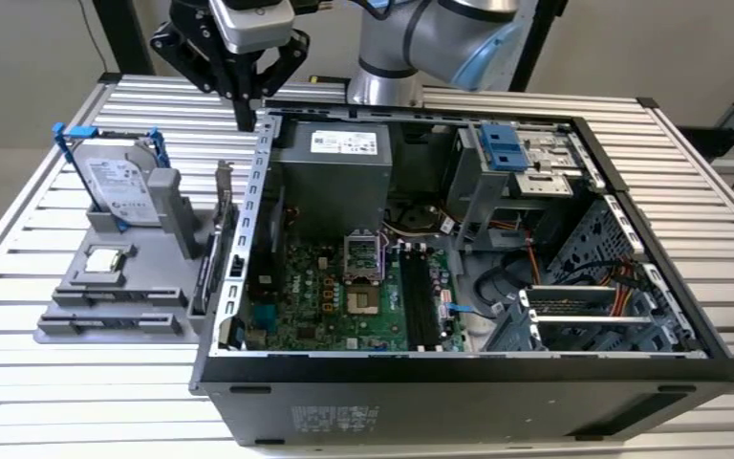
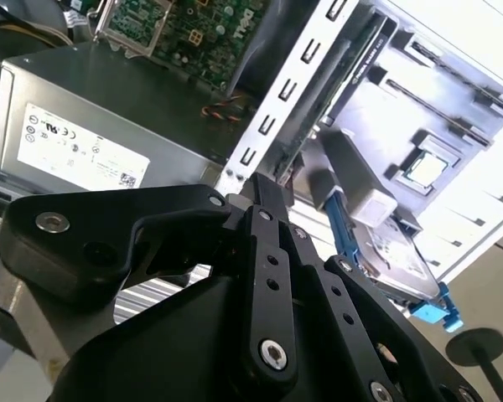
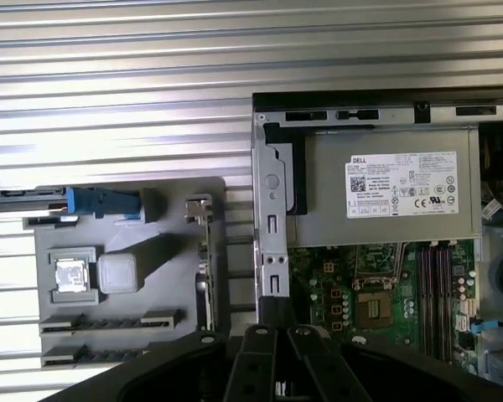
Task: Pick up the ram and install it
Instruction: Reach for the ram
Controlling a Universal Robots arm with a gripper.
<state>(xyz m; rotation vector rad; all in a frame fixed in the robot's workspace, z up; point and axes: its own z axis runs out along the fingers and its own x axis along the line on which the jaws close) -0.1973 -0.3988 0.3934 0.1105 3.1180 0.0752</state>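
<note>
While its fingers sit drawn together on nothing, the gripper (image 1: 248,117) hangs above the far corner of the open computer case (image 1: 469,378), over the case wall on the exterior view's left. Below it and nearer, the ram (image 1: 218,253) stands on its long edge in a slot at the near end of the gray fixture (image 1: 112,320), left of that wall. I judge the ram light, stiff and thin, and easily cracked or scuffed. It is best pinched across its flat faces at mid-length, clear of the contact edge. Room looks tight, with the case wall close on one side and the fixture's posts and the hard drive (image 1: 122,186) farther back in the exterior view. Everything rests on a slatted metal table (image 1: 35,382).
</note>
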